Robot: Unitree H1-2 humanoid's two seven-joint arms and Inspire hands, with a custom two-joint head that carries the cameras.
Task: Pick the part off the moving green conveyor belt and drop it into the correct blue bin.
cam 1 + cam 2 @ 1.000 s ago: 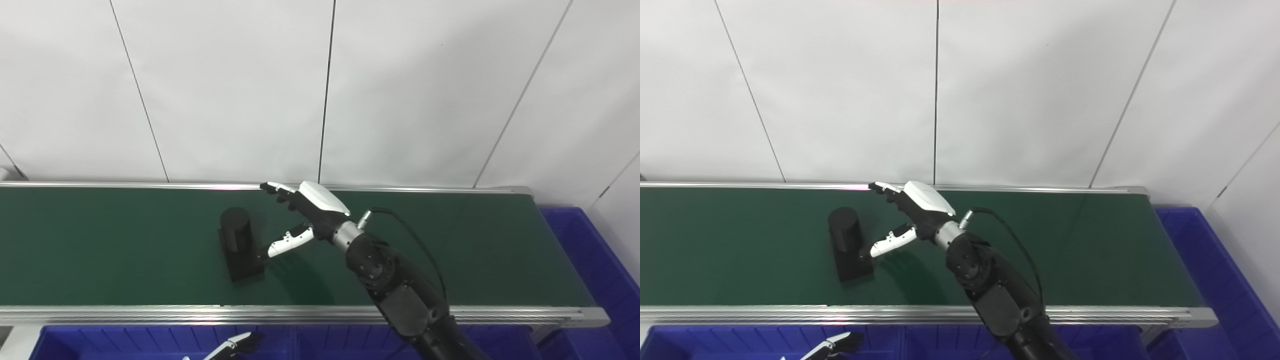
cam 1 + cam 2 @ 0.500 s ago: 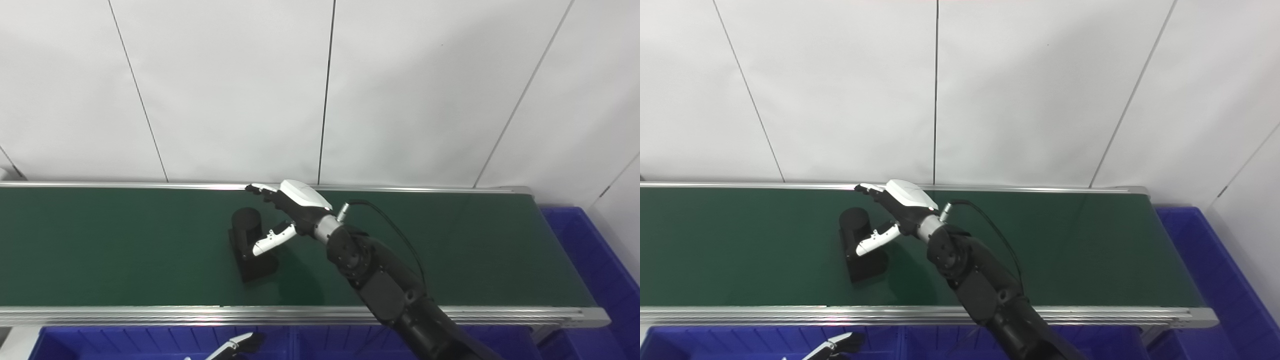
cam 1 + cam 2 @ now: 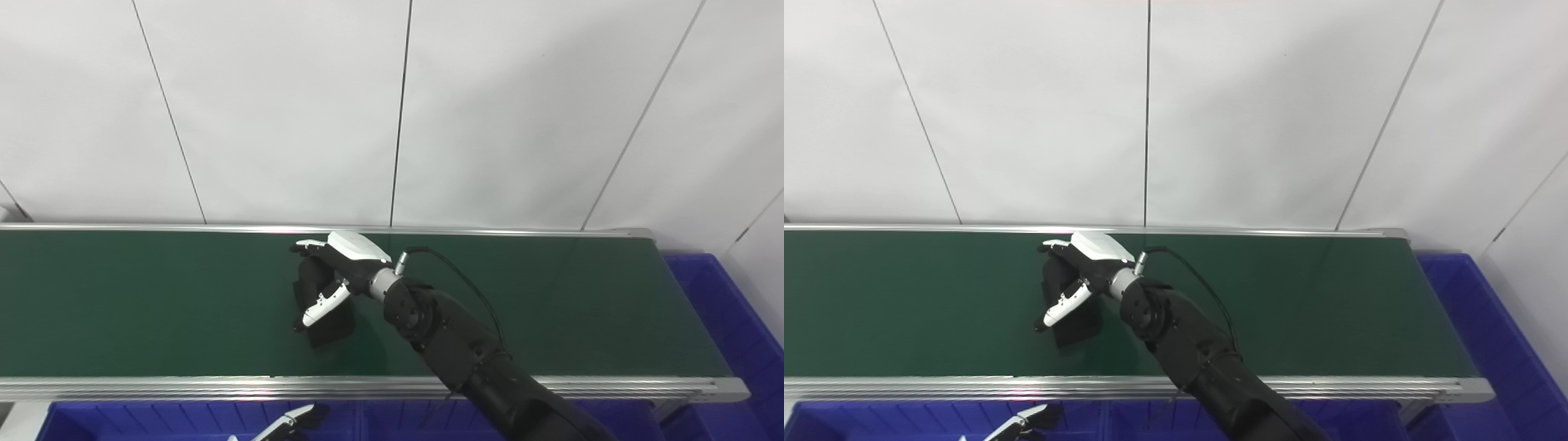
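Step in hand looked like the grasp: right hand (image 3: 334, 269) was over the part (image 3: 323, 309) on the green conveyor belt (image 3: 153, 300), fingers curled around the upright cylinder, thumb (image 3: 318, 306) stretched down across its near side. Couldn't tell whether the grip was fully clamped; thumb looked only partly closed, so I'd call it closing, not secured.

To do it well, my read: close thumb against fingers squarely on the cylinder rather than the flat base, match belt motion while closing, then lift straight up so the base clears the belt without dragging. Part is black on dark green and half hidden by the hand, so contact was hard to confirm by eye.

Part sat mid-belt, roughly centred between the far and near rails, directly under and within the right hand. The flat base stuck out below the thumb toward the near rail.

Left hand (image 3: 288, 424) only showed fingertips at the bottom edge, over the near blue bin (image 3: 122, 416); state not readable. Another blue bin (image 3: 723, 306) sat past the belt's right end.
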